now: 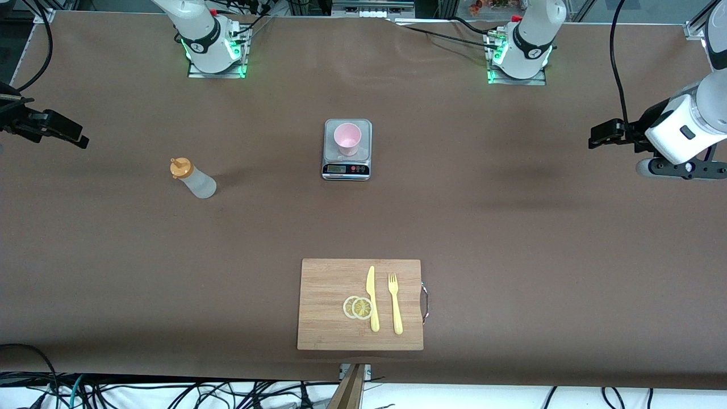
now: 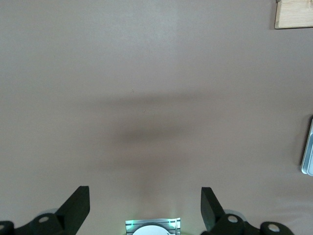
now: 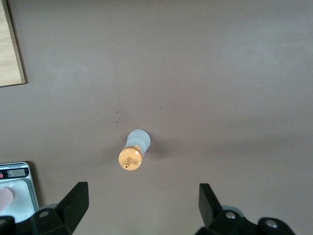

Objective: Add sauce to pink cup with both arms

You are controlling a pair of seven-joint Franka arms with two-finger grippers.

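Observation:
The sauce bottle (image 1: 193,179), whitish with an orange cap, stands upright on the table toward the right arm's end. It also shows in the right wrist view (image 3: 133,152). The pink cup (image 1: 347,138) stands upright on a small silver scale (image 1: 347,167) at the table's middle. My right gripper (image 1: 74,135) is open and empty, up over the table's edge at the right arm's end, apart from the bottle; in its own view (image 3: 142,200) nothing is between the fingers. My left gripper (image 1: 596,135) is open and empty over bare table at the left arm's end, as its own view (image 2: 145,203) shows.
A wooden cutting board (image 1: 326,295) lies nearer to the front camera than the scale. On it are a yellow knife (image 1: 372,298), a yellow fork (image 1: 395,304) and two lemon slices (image 1: 358,307). The arm bases (image 1: 213,48) stand along the table's edge farthest from the camera.

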